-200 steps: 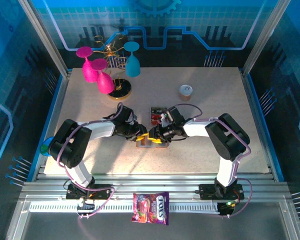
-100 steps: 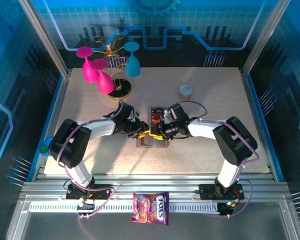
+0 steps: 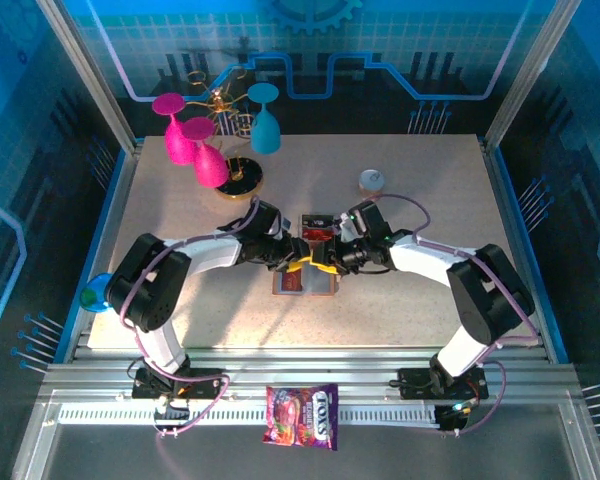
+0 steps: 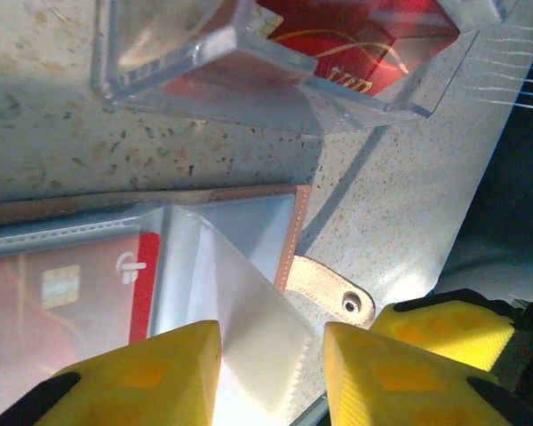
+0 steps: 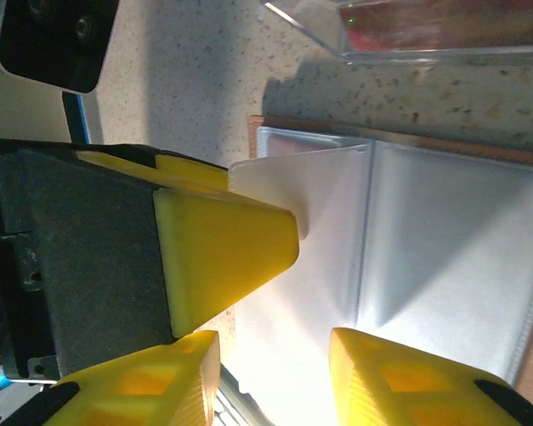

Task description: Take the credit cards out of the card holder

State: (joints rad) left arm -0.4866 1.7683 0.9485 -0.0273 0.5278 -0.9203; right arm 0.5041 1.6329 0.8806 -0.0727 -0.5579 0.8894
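Card holder (image 3: 306, 284) lies open flat on table (image 3: 430, 300), both my grippers over it.
My left gripper (image 4: 271, 355) has its jaws parted, with the clear pocket leaf (image 4: 249, 328) between them. My right gripper (image 5: 274, 373) is parted too, above the holder's pockets. One red credit card (image 4: 67, 297) sits in a holder pocket, another red card (image 4: 355, 35) in the clear box (image 4: 186, 62) just beyond the holder.

credit card (image 4: 67, 297) cut by left edge.
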